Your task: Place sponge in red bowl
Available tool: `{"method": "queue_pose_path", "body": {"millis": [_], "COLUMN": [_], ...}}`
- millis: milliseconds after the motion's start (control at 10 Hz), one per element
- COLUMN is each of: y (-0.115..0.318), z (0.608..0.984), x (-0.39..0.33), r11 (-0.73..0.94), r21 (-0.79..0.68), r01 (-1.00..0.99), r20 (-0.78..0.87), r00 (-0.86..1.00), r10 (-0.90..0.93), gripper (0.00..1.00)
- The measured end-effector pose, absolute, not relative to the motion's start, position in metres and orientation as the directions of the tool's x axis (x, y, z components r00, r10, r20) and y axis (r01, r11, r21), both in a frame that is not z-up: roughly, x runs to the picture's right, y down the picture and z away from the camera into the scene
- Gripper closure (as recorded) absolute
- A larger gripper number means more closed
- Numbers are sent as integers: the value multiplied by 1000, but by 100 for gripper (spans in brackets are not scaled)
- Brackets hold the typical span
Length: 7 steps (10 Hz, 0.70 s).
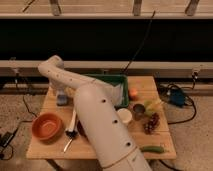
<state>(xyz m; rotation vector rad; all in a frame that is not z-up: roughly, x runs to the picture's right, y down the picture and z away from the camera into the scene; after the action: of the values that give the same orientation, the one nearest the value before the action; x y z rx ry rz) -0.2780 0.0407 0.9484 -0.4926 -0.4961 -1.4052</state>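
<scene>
The blue-grey sponge (61,100) lies flat on the wooden table (50,150), near its back left corner. My gripper (60,93) hangs straight down over the sponge, at its top or just above it, and stands open. The arm rises from the front middle of the view, bends at an elbow by the back left and drops to the gripper. The red bowl (47,126) sits at the front left of the table, in front of the sponge, with nothing inside.
A green bin (107,80) holding a white bag stands at the back middle. An orange (133,93), a white cup (124,116), a dark can (138,108), grapes (151,122) and a green vegetable (152,149) lie on the right. A utensil (72,128) lies beside the bowl.
</scene>
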Motion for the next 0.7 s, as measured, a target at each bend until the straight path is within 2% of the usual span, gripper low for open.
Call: {"method": "queue_pose_path", "body": {"millis": [700], "y": [45], "z": [948], "x": [-291], "r11": [111], "r21": [-15], "r01": [994], "r20": [612], "r00": [97], "r10": [-784], "gripper": [35]}}
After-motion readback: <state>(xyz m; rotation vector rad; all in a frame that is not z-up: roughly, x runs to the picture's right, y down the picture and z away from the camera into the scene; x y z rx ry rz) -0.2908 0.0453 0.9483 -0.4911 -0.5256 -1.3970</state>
